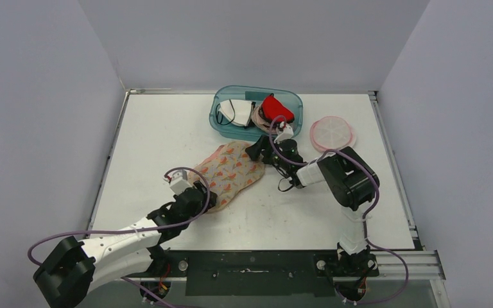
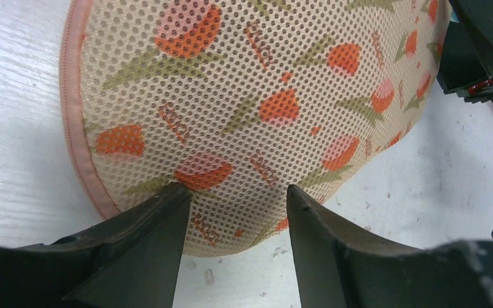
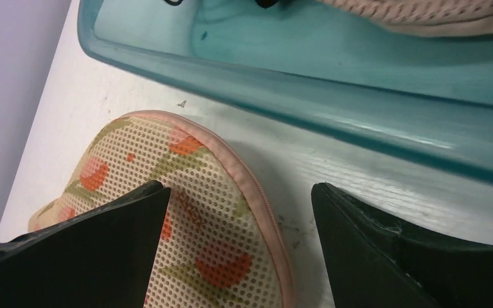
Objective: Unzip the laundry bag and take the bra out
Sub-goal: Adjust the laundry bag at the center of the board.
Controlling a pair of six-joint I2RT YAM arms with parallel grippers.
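The left gripper (image 2: 237, 188) has its two dark fingers (image 2: 154, 244) spread moderately apart. The rounded near end of the laundry bag (image 2: 250, 96) sits in the gap between them, with the tips right at the mesh and not squeezing it. The right gripper (image 3: 241, 187) is spread wide. One finger (image 3: 122, 237) lies over the far end of the bag (image 3: 205, 256), and the other is over bare white table beside it, holding nothing. The bag is a beige mesh pouch printed with orange flowers and green stems and edged in pink trim. From above it lies flat on the table (image 1: 167, 128) near the middle, running diagonally between the two arms. The left gripper (image 1: 202, 196) is at its near left end and the right gripper (image 1: 257, 151) at its far right end. The mesh is too dense to show what is inside, so the bra cannot be made out, and the views do not show whether the zip along the pink edge is open or closed. Just beyond the bag's far end stands a clear teal bin (image 1: 213, 117), its long wall (image 3: 359, 122) close to the right fingers. It holds a white garment with black straps (image 1: 234, 112), a red piece (image 1: 273, 106) and some beige fabric. A round pink disc (image 1: 332, 133) lies on the table just to the right of the bin.
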